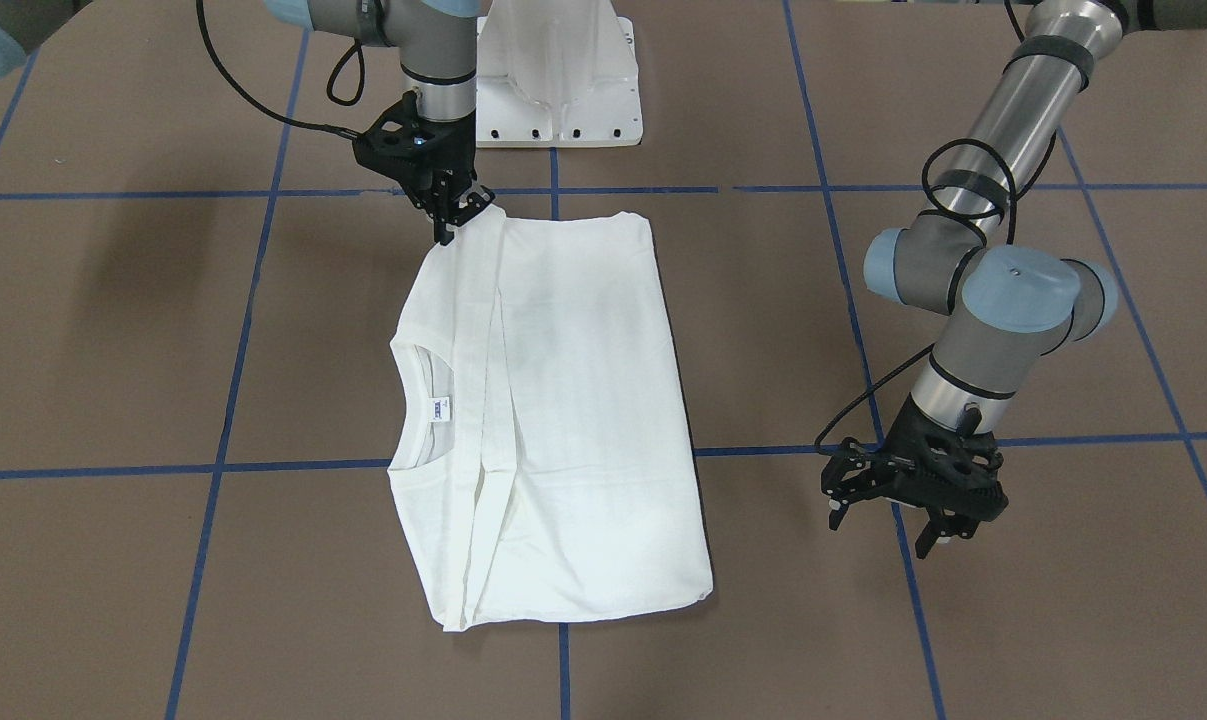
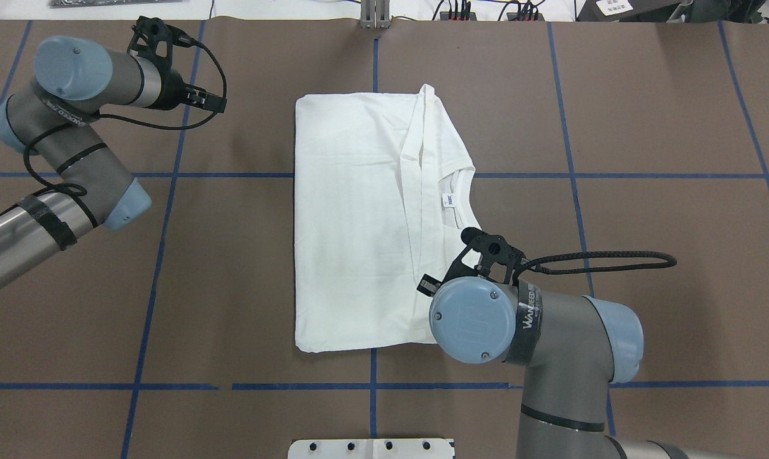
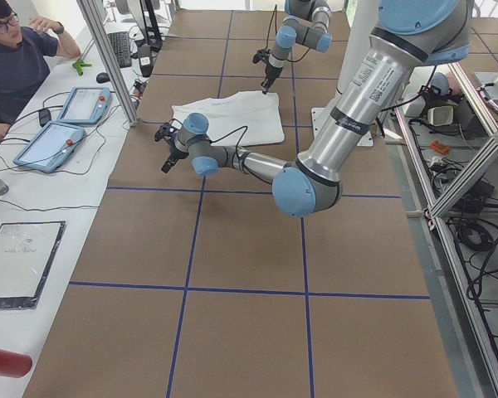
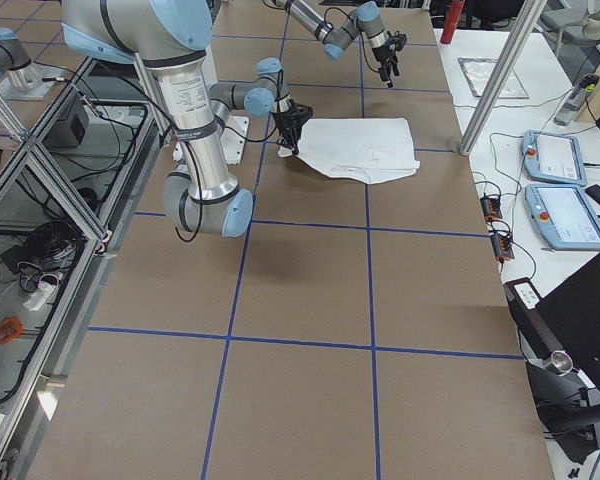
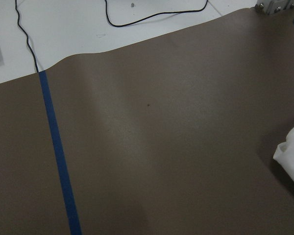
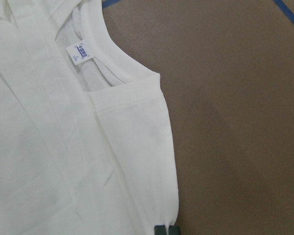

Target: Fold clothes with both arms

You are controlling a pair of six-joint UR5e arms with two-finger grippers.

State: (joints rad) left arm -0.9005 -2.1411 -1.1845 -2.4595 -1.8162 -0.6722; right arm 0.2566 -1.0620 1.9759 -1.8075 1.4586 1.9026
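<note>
Fabric lies flat in the middle of the brown table (image 1: 113, 350): one white long-sleeved T-shirt (image 1: 583, 420), folded into a long, tidy rectangle with no sleeves trailing out. It sits across the blue tape lines (image 1: 223, 400), one short end close to the white pedestal base (image 1: 558, 90). A folded edge runs the length of the shirt, dividing a narrow strip on the collar side from the broad smooth panel beside it. The ribbed round collar (image 1: 403, 400) opens toward the robot's right, and the small neck label (image 1: 441, 408) shows just inside it. The cloth looks smooth, with only faint creases.

The right gripper (image 1: 466, 218) is down at the shirt's corner nearest the pedestal, on the collar side. In its wrist view the black fingertips (image 6: 160, 230) sit close together right on the shirt's edge, pinching the cloth.

The left gripper (image 1: 881, 532) hangs over bare table on the shirt's other side, well apart from it. Its fingers are spread wide and hold nothing; its wrist view shows only a small white corner of the shirt at the edge.
</note>
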